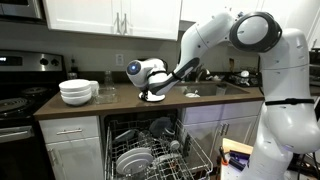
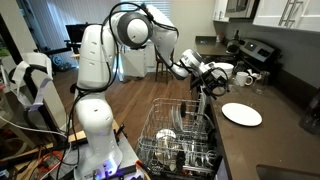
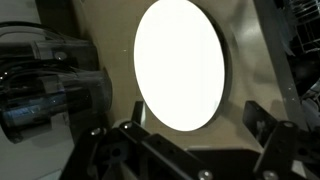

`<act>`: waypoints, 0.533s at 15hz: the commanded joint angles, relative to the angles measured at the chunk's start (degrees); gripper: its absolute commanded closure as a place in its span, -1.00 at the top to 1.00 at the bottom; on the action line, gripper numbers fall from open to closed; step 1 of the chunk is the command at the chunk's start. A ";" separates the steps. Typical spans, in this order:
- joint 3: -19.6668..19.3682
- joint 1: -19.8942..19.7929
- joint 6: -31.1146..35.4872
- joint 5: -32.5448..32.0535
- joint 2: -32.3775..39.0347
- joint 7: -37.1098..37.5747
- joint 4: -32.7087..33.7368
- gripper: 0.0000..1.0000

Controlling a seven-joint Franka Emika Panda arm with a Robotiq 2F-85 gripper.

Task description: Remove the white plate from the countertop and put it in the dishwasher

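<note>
- The white plate [image 3: 180,65] lies flat on the countertop [image 2: 278,140], directly above the open dishwasher [image 1: 140,126]. It is bare, and nothing touches it.
- The gripper [image 3: 193,125] hangs over the counter above the dishwasher, close over the plate. Its jaws are spread wide and hold nothing. In the wrist view one finger shows on either side of the plate's near rim.
- The step in hand looks like the approach for the pick-up, with no contact made yet.
- A flat, thin-rimmed plate gives little to pinch from straight above. The better way is probably to slide one finger under the rim on the dishwasher-door side and close the other onto the top face. Tilting the wrist should help the lower finger get beneath the edge.
- Come down slowly. If a finger presses on the rim before it is under it, the plate may tip or skate along the smooth counter away from the dishwasher.
- Close on the rim itself rather than further in, and check that the grip holds before lifting, since glazed ware is likely slippery.
- Keep clear of the stack of bowls [image 1: 77,92], which stands on the counter to one side of the dishwasher, towards the stove.
- Once lifted, the plate has to turn on edge to fit between the prongs of the rack [image 2: 180,138] pulled out of the dishwasher. Dishes already stand in it, so pick an empty slot and lower the plate without knocking them.
</note>
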 commanded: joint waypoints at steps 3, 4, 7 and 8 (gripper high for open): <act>-1.14 -0.07 -0.62 -4.06 5.15 4.02 4.49 1.00; -1.32 -0.08 -0.69 -3.90 5.56 4.31 4.86 1.00; -1.75 -0.15 -0.59 -3.59 6.44 4.63 5.74 1.00; -1.89 -0.14 -0.44 -3.79 6.72 4.86 5.99 1.00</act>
